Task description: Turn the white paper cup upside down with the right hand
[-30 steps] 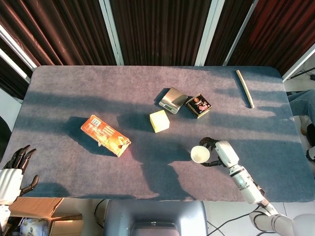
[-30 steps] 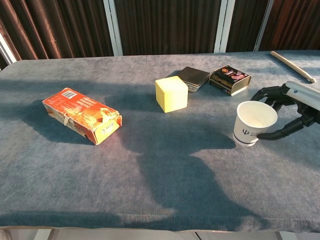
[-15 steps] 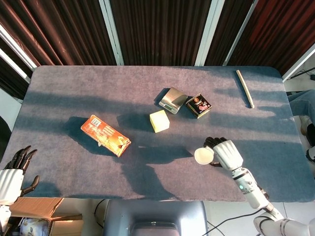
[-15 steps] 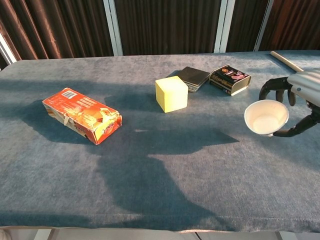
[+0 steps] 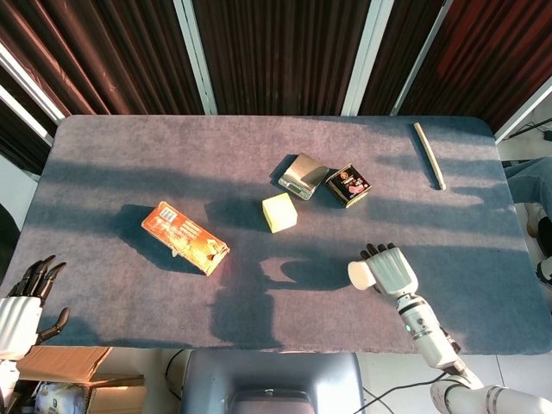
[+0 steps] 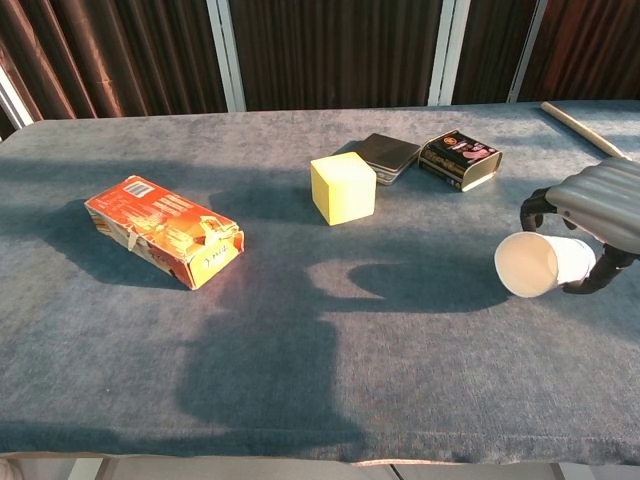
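**Cup on its side, mid-flip, on the counter's right front**

Nearest the robot, the left hand (image 5: 21,302) hangs off the front-left corner of the counter (image 5: 112,172), fingers loosely apart and holding nothing.

Next out, the right hand (image 5: 392,269) grips the white paper cup (image 6: 545,264) on the counter's right front area. The cup lies roughly horizontal, its open mouth facing left toward the middle of the counter, and it looks to be touching the surface. The fingers (image 6: 535,208) curl over the cup's far side and a thumb hooks under it, so they are wrapped around the cup body rather than spread.

The risk, as I judge it: the cup is thin paper and only half turned. Too firm a squeeze could crush the wall; too light a one could let it slide out during the remaining rotation. Set down tilted, the rim could catch and the cup could roll away.

Farther back sit the orange carton (image 5: 185,237), the yellow block (image 5: 279,212), the small scale (image 5: 303,175), the dark tin (image 5: 348,185) and, farthest, the pale stick (image 5: 429,154), all well apart from the cup.
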